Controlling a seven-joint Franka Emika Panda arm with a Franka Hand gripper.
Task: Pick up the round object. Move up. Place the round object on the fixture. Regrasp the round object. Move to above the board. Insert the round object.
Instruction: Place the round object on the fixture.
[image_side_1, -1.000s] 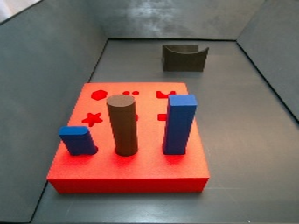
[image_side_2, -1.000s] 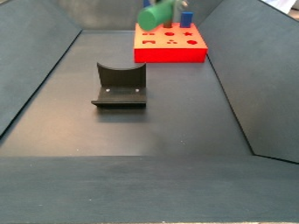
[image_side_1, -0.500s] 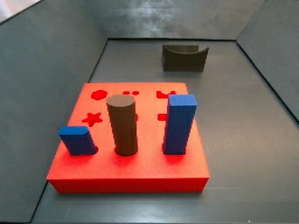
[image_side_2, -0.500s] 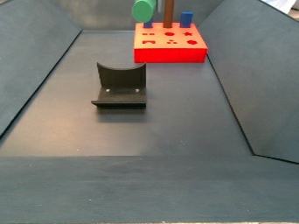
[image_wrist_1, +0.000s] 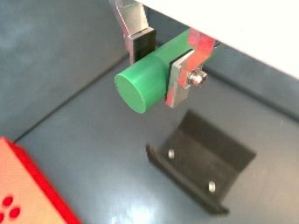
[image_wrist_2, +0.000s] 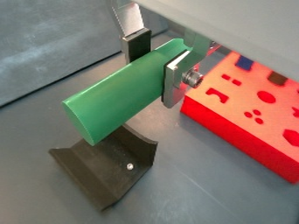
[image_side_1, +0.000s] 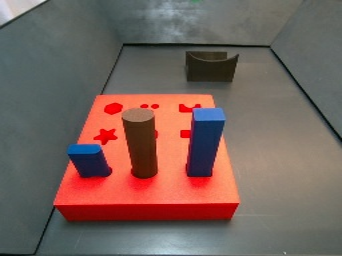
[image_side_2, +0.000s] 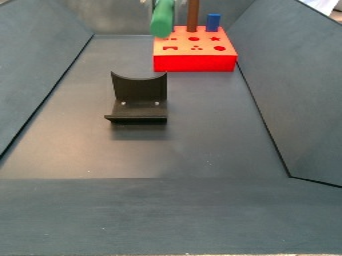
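The round object is a green cylinder (image_wrist_1: 146, 79), held across its side between my gripper's (image_wrist_1: 160, 63) two fingers. It also shows in a wrist view (image_wrist_2: 122, 94), lying roughly level, high above the floor. In a side view the cylinder (image_side_2: 162, 15) hangs at the top edge, just left of the red board (image_side_2: 195, 50); the gripper itself is cut off there. The fixture (image_wrist_1: 205, 171) stands on the floor below and ahead of the cylinder in both wrist views (image_wrist_2: 105, 166). The red board (image_wrist_2: 251, 105) has shaped holes.
On the red board (image_side_1: 147, 160) stand a brown cylinder (image_side_1: 139, 143), a tall blue block (image_side_1: 205, 140) and a short blue block (image_side_1: 88, 159). The fixture (image_side_1: 211, 65) stands at the far end of the grey walled tray (image_side_2: 54, 110), and mid-floor in a side view (image_side_2: 138, 98).
In the side view the green cylinder has moved left, off the board's edge toward the fixture side, and turned from tilted to more upright. The pieces on the board have not moved.
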